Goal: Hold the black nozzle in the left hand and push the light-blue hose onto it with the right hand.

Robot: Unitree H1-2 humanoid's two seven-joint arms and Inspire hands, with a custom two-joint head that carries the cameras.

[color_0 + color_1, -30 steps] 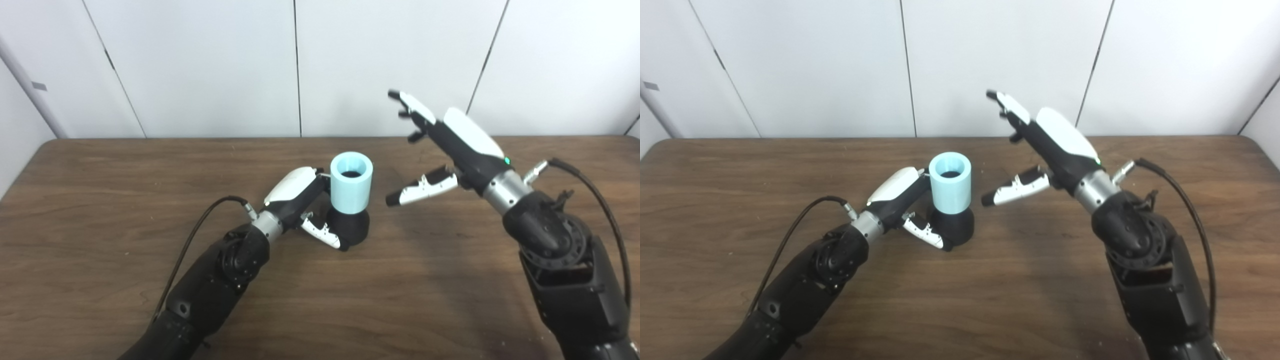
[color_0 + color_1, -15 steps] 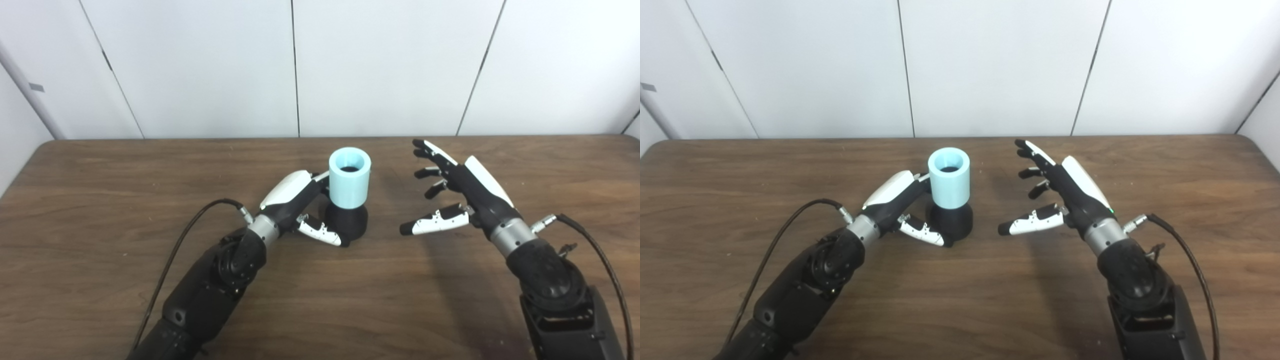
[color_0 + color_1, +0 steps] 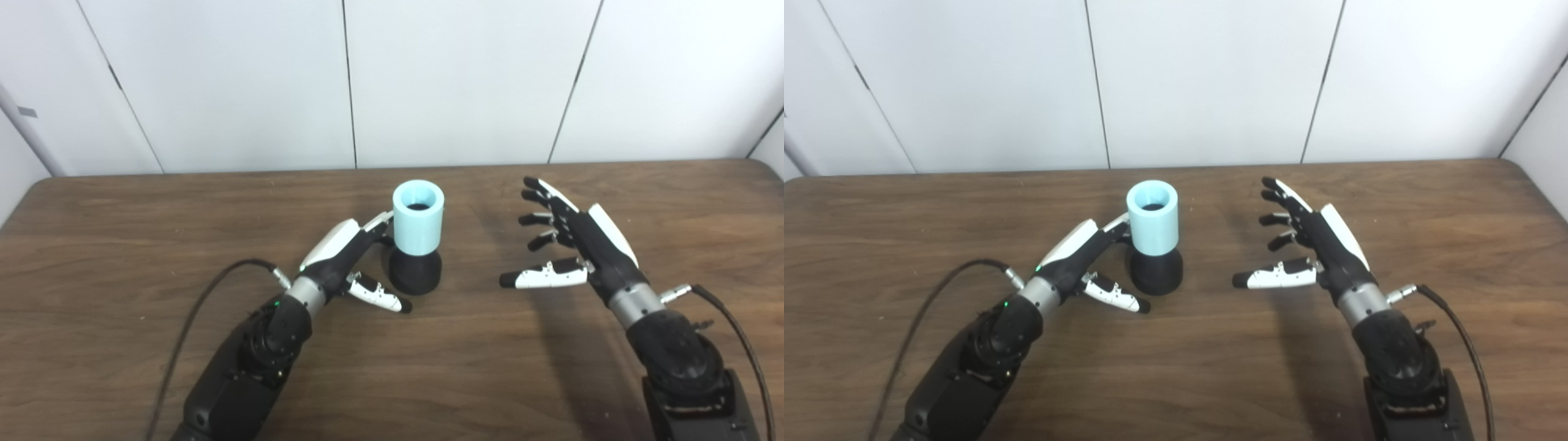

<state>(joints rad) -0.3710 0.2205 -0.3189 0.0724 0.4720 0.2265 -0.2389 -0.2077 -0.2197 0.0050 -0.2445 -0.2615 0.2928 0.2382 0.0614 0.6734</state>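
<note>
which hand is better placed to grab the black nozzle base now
Left. The left hand is open right beside the black nozzle base, thumb curling in front of it. The right hand is open and well apart.

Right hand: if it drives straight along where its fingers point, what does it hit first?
Probably nothing: the right hand points to the table's far edge, passing right of the light-blue hose on the black nozzle. Depth uncertain.

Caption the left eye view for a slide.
Light-blue hose seated on black nozzle; both robot hands open beside it.
</note>
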